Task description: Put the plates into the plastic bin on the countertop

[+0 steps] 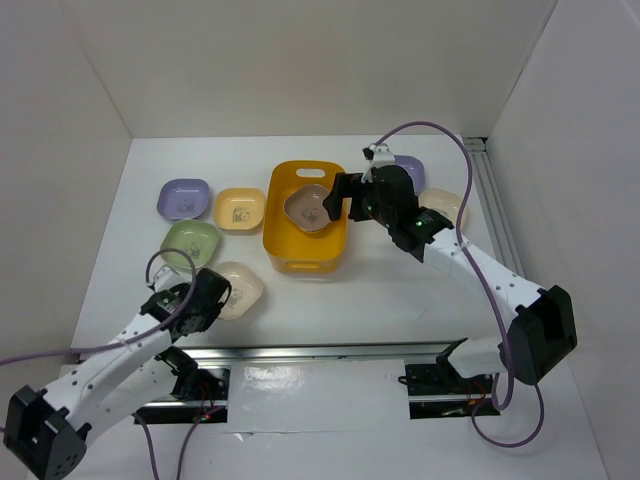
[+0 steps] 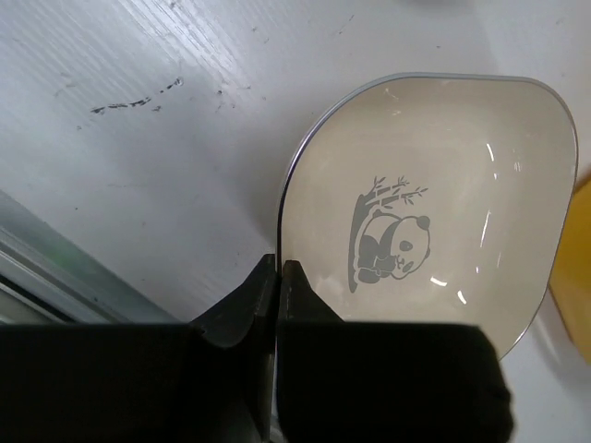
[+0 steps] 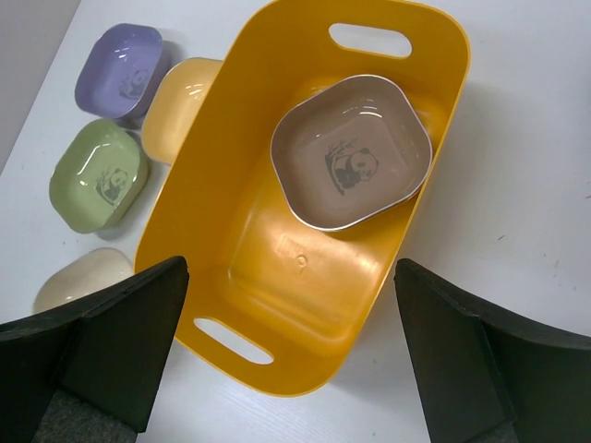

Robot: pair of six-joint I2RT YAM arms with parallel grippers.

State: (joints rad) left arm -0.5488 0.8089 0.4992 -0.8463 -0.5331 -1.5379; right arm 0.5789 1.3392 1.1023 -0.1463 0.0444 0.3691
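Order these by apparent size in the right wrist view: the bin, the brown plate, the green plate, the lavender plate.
1. bin
2. brown plate, perhaps helped by being nearer the camera
3. green plate and lavender plate: about alike, not ranked

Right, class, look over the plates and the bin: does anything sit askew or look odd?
The brown-mauve plate looks tilted in the yellow bin, propped against one wall rather than flat on the floor. Dark scuffs mark the countertop beside the cream plate.

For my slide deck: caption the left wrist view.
Jaws pinch the rim of a cream panda plate on white countertop.
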